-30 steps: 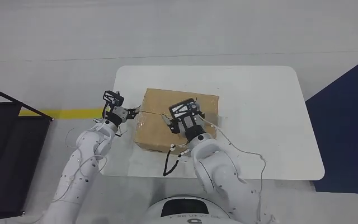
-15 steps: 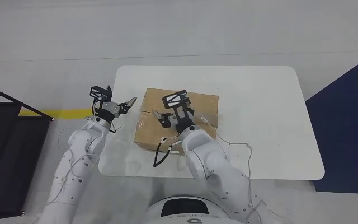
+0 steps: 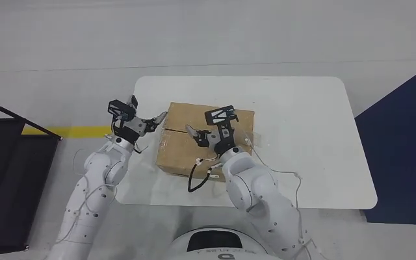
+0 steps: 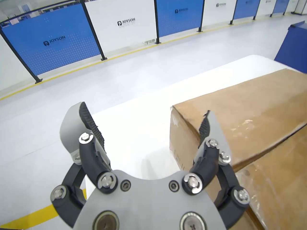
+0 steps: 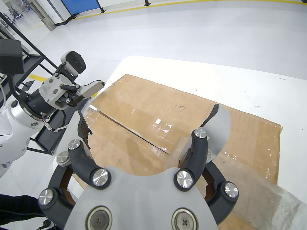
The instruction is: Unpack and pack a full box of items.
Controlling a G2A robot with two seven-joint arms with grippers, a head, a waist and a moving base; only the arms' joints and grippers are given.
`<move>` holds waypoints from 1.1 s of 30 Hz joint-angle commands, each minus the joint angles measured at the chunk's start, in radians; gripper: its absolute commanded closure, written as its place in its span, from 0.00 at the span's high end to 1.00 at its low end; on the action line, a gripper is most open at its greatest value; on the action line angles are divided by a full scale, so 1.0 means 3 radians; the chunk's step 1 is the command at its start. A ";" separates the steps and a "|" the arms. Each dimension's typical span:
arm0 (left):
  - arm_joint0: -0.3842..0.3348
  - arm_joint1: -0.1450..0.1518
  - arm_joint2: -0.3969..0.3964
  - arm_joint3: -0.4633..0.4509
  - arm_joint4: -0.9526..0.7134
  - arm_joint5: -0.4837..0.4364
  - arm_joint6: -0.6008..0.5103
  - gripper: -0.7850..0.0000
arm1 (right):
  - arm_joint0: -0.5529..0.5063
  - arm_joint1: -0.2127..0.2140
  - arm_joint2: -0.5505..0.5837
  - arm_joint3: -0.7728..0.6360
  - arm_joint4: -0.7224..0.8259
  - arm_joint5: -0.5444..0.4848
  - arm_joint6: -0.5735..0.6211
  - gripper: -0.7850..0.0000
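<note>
A white table with rounded corners stands on a pale grey floor in a large hall. A yellow line is painted on the floor, and behind it runs a fence of blue and white panels on black posts (it bends around the work area). A black rack stands on the floor on the outer side of the left arm. On the table lies the brown cardboard box. It is closed, and its two top flaps meet in a seam that is an open dark slit along its left part, with clear tape only towards the right end. The right gripper is above the top of the box, with its fingers spread wide and nothing between them. The seam runs below this gripper, so the box is directly under it. I cannot tell if the fingertips touch the cardboard. The left gripper is at the short side of the box where the seam ends, also spread wide and empty. One of its fingers is over the edge of the box, close to a corner, while the other finger is at the left edge of the table, well away from the box. Most of the box lies in front of this gripper and to one side of it.
</note>
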 commanded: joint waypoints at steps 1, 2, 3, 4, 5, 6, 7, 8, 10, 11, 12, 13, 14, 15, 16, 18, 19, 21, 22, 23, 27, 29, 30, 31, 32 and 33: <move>0.0032 -0.0005 -0.0022 -0.0041 -0.0001 0.0105 0.0087 1.00 | -0.0004 0.0001 0.0016 0.0005 0.0018 -0.0013 -0.0006 1.00; 0.0044 -0.0009 -0.0038 -0.0057 -0.0025 0.0192 0.0108 1.00 | -0.0005 0.0002 0.0024 0.0009 0.0025 -0.0019 -0.0003 1.00; 0.0055 -0.0015 -0.0050 -0.0065 -0.0035 0.0302 0.0103 1.00 | -0.0005 0.0002 0.0030 0.0010 0.0029 -0.0026 -0.0003 1.00; 0.0055 -0.0022 -0.0066 -0.0065 -0.0024 0.0474 0.0062 1.00 | -0.0006 0.0002 0.0035 0.0013 0.0040 -0.0025 -0.0003 1.00; 0.0054 -0.0032 -0.0045 -0.0088 -0.0054 0.0551 0.0035 1.00 | -0.0005 0.0001 0.0038 0.0015 0.0048 -0.0030 -0.0005 1.00; 0.0051 -0.0040 -0.0030 -0.0096 -0.0129 0.0545 0.0020 1.00 | -0.0004 0.0001 0.0041 0.0019 0.0051 -0.0033 -0.0007 1.00; 0.0047 -0.0042 -0.0024 -0.0096 -0.0157 0.0515 0.0002 1.00 | -0.0001 0.0001 0.0041 0.0023 0.0050 -0.0041 -0.0005 1.00; 0.0045 -0.0041 -0.0014 -0.0104 -0.0164 0.0447 -0.0008 1.00 | 0.0000 0.0001 0.0041 0.0025 0.0056 -0.0046 -0.0006 1.00; 0.0073 -0.0035 0.0011 -0.0133 -0.0165 0.0251 -0.0007 1.00 | -0.0003 0.0001 0.0048 0.0019 0.0059 -0.0048 -0.0011 1.00; 0.0095 -0.0031 0.0024 -0.0149 -0.0146 0.0158 -0.0007 1.00 | -0.0009 0.0002 0.0056 0.0009 0.0065 -0.0049 -0.0019 1.00; 0.0114 -0.0027 0.0035 -0.0157 -0.0110 0.0097 -0.0015 1.00 | -0.0018 0.0003 0.0067 -0.0004 0.0071 -0.0049 -0.0030 1.00; 0.0125 -0.0024 0.0050 -0.0157 -0.0036 0.0077 -0.0036 1.00 | -0.0030 0.0005 0.0080 -0.0017 0.0072 -0.0051 -0.0040 1.00; 0.0134 -0.0023 0.0084 -0.0145 0.0052 0.0063 -0.0068 1.00 | -0.0045 0.0007 0.0094 -0.0036 0.0070 -0.0051 -0.0053 1.00; 0.0130 -0.0024 0.0109 -0.0132 0.0111 0.0071 -0.0081 1.00 | -0.0062 0.0010 0.0106 -0.0052 0.0073 -0.0053 -0.0062 1.00; 0.0126 -0.0025 0.0142 -0.0111 0.0189 0.0083 -0.0089 1.00 | -0.0080 0.0013 0.0120 -0.0070 0.0073 -0.0061 -0.0070 1.00; 0.0119 -0.0028 0.0202 -0.0066 0.0334 0.0124 -0.0078 1.00 | -0.0123 0.0019 0.0153 -0.0113 0.0073 -0.0058 -0.0096 1.00; 0.0118 -0.0030 0.0228 -0.0041 0.0407 0.0155 -0.0063 1.00 | -0.0148 0.0023 0.0169 -0.0139 0.0068 -0.0062 -0.0109 1.00; 0.0110 -0.0033 0.0261 0.0001 0.0508 0.0209 -0.0019 1.00 | -0.0206 0.0032 0.0203 -0.0193 0.0062 -0.0072 -0.0135 1.00; 0.0107 -0.0035 0.0273 0.0024 0.0551 0.0238 0.0002 1.00 | -0.0236 0.0037 0.0222 -0.0223 0.0063 -0.0076 -0.0152 1.00; 0.0102 -0.0037 0.0285 0.0043 0.0580 0.0254 0.0020 1.00 | -0.0267 0.0042 0.0240 -0.0249 0.0064 -0.0087 -0.0168 1.00; 0.0098 -0.0043 0.0302 0.0058 0.0601 0.0288 0.0064 1.00 | -0.0441 0.0076 0.0333 -0.0498 -0.0059 -0.0184 -0.0257 1.00; 0.0105 -0.0043 0.0296 0.0045 0.0593 0.0291 0.0071 1.00 | -0.0566 0.0099 0.0407 -0.0661 -0.0123 -0.0252 -0.0291 1.00; 0.0108 -0.0044 0.0294 0.0042 0.0594 0.0290 0.0070 1.00 | -0.0566 0.0099 0.0407 -0.0661 -0.0123 -0.0252 -0.0291 1.00; 0.0111 -0.0044 0.0292 0.0040 0.0594 0.0289 0.0069 1.00 | -0.0566 0.0099 0.0407 -0.0661 -0.0123 -0.0252 -0.0291 1.00; 0.0114 -0.0044 0.0292 0.0041 0.0595 0.0289 0.0070 1.00 | -0.0566 0.0099 0.0407 -0.0661 -0.0123 -0.0252 -0.0291 1.00; 0.0117 -0.0044 0.0292 0.0044 0.0593 0.0287 0.0069 1.00 | -0.0566 0.0099 0.0407 -0.0661 -0.0123 -0.0252 -0.0291 1.00</move>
